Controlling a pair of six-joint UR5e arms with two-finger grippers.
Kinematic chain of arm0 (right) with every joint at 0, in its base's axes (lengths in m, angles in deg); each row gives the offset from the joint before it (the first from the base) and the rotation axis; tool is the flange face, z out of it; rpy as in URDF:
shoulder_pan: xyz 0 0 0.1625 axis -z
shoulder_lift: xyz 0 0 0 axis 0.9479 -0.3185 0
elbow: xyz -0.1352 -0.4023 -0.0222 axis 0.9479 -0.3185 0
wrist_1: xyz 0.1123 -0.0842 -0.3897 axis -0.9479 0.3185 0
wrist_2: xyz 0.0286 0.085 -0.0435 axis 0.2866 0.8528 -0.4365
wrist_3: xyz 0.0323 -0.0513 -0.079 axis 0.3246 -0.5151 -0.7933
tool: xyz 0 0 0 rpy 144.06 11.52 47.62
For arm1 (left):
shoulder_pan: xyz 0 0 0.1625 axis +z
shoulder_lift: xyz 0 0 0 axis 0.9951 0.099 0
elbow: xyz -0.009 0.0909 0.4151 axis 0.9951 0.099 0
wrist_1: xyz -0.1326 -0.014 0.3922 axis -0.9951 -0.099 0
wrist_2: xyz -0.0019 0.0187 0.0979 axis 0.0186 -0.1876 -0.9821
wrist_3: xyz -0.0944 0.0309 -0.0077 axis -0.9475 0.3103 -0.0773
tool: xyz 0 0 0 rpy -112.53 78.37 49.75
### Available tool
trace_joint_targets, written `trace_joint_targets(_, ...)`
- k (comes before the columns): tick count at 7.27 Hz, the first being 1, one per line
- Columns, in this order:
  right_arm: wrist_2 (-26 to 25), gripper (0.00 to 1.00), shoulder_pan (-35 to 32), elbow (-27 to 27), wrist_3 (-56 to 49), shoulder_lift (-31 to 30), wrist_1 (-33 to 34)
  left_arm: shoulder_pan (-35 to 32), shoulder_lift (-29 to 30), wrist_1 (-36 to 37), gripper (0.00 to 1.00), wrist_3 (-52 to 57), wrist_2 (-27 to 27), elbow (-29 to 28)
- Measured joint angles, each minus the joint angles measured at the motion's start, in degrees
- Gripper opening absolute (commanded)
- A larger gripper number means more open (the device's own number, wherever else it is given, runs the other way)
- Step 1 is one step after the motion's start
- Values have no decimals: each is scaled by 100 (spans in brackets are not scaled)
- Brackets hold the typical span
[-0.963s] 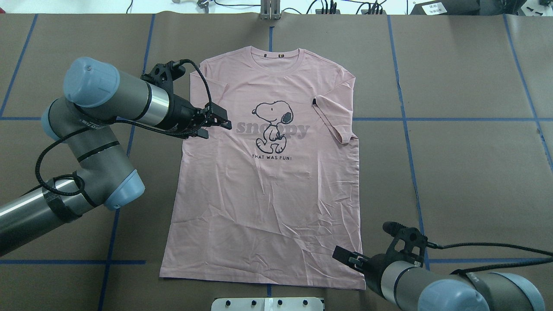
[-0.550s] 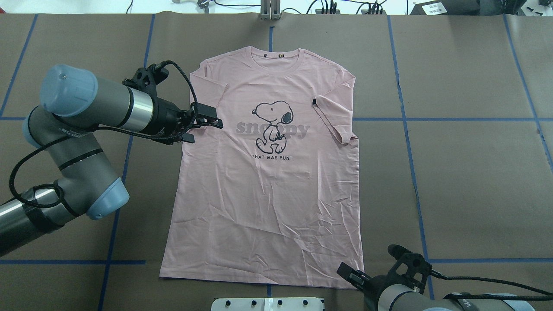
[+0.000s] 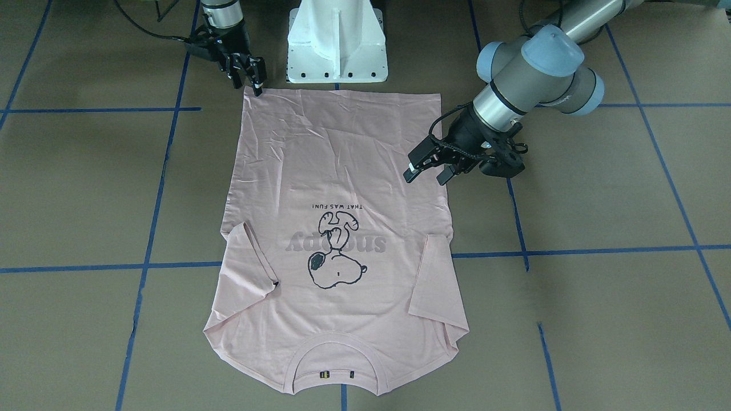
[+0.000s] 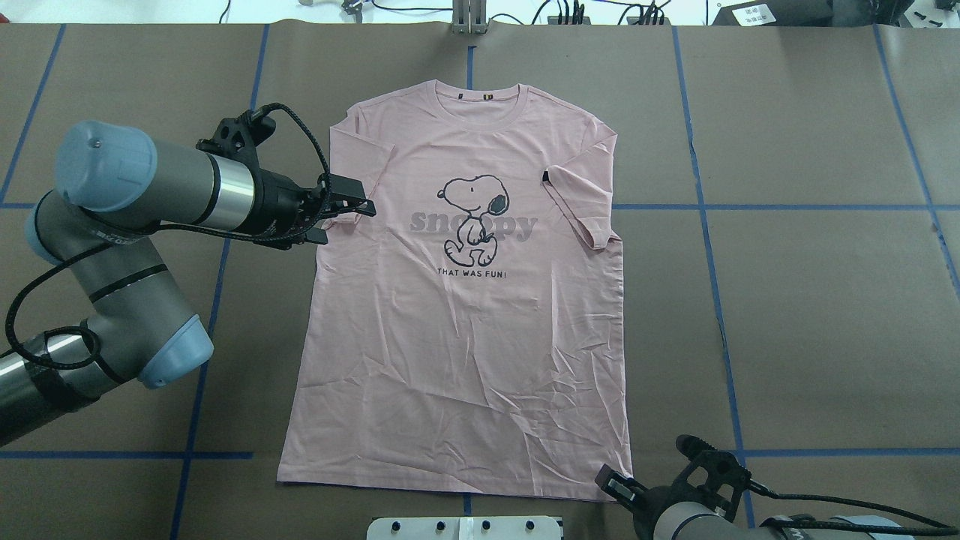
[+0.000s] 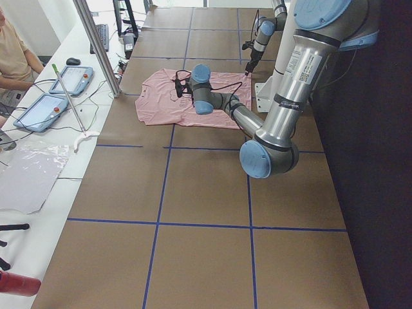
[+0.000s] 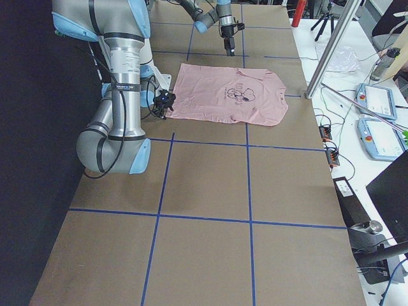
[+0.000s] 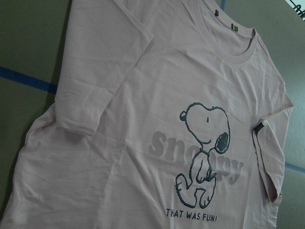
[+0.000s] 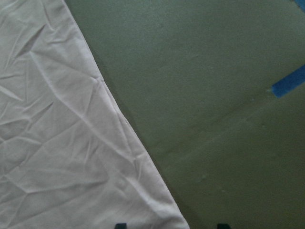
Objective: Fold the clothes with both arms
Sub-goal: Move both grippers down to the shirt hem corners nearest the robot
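Front view, T-shirt (image 3: 342, 171): pink, flat on the brown tabletop (image 3: 599, 188), dog picture up, neck near the camera, both short sleeves turned in over the body.
Front view, left fingers (image 3: 420, 158): spread apart, nothing between them, up over the shirt's side edge.
Front view, right fingers (image 3: 257, 79): pointing down just beside a bottom corner of the shirt, near the white base (image 3: 337, 40).
Top view, shirt: neck far from the robot, hem near it, blue tape lines (image 4: 787, 207) crossing the tabletop around it.
Top view, left fingers: apart, over the shirt's edge, beside the grey word on the chest.
Top view, right fingers: at the bottom of the picture, just off the hem corner; gap hard to see here.
Left side view: big left arm (image 5: 290, 84) hiding part of the shirt; a person's sleeve (image 5: 9, 55), two tablets (image 5: 69, 80) and a slanted metal pole (image 5: 96, 45) at the side.
Right side view: shirt fully in the open, big right arm (image 6: 124, 70) close to its corner.
Left wrist view: dog picture (image 7: 205, 152) close up, with "THAT WAS FUN!" under it.
Right wrist view: hem corner between two dark tips (image 8: 120, 225), tips apart, cloth not pinched; clear only here.
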Motion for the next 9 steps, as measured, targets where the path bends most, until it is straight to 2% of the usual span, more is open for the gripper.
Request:
trace_joint_targets(1,10,0,-1,-5,4,-2,7,1,-4,4,100,-6,-4,-1)
trace_joint_targets(7,42,0,-27,104,0,14,12,46,-118,49,100,-400,-82,138)
trace_joint_targets(9,50,0,-76,212,-25,8,12,701,-705,657,100,-622,-659,1001)
